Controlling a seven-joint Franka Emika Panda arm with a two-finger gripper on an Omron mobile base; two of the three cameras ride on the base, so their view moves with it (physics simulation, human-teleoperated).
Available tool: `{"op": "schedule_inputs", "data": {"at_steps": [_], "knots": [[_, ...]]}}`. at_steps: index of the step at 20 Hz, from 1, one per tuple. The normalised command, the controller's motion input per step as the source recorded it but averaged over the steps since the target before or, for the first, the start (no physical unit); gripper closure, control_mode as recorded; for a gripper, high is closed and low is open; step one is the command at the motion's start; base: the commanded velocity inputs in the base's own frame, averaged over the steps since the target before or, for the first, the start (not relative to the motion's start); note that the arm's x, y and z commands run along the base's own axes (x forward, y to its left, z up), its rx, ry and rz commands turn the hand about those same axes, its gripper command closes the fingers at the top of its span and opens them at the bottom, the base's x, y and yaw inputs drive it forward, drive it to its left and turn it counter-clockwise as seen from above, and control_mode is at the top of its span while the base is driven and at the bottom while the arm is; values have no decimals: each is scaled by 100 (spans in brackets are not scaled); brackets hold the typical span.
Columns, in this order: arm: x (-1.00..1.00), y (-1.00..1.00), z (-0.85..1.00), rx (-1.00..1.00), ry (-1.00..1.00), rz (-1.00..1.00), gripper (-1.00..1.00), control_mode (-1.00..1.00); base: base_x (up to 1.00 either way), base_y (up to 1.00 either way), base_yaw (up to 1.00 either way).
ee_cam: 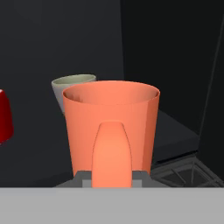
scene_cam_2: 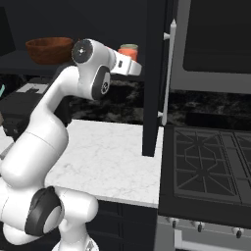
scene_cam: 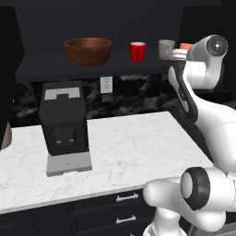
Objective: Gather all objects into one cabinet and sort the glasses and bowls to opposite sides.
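Orange cup (ee_cam: 111,127) clamped within end effector (ee_cam: 111,177).

The orange cup (scene_cam: 185,46) is mostly hidden behind the arm; red cup (ee_cam: 4,116) cut off.

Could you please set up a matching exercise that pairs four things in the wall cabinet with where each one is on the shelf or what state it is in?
Things:
1. wooden bowl
2. red cup
3. off-white mug
4. orange cup

Places or states:
A. held at the right end of the shelf by the end effector
B. stands between the bowl and the mug
C. far left of the row on the shelf
D. stands just left of the orange cup

Pairs: 1-C, 2-B, 3-D, 4-A
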Motion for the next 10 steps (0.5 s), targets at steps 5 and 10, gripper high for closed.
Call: {"op": "schedule_inputs", "data": {"at_steps": [5,10], "knots": [[23,-14,-15,-1,0,0,100,-100,0,0,0],[25,-3,-18,-2,0,0,100,-100,0,0,0]]}}
